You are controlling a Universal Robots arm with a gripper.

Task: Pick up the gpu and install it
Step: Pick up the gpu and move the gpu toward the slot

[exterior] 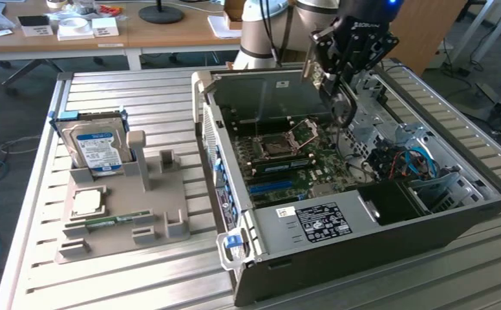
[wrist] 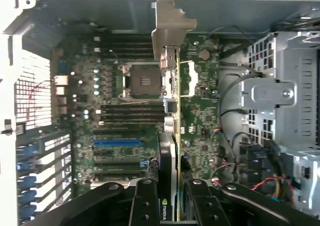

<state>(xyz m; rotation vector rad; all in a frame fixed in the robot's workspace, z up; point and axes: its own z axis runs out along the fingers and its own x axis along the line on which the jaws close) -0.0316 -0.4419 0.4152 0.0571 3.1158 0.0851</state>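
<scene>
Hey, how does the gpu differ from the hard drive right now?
The gpu is clamped in the gripper above the open case; the hard drive stands in the grey holder on the table. The gpu is a thin card with a silvery bracket at one end; the hard drive is a thicker silver block with a blue label. Shared: both are flat, rectangular parts, and neither is installed in the case.

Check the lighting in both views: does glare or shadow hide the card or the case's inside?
Exterior view: even light; the table is brighter toward the exterior view's left; the case is readable inside. Wrist view: the case wall is washed white; the board is evenly lit; the card stands out, clamped in the dark gripper.
</scene>
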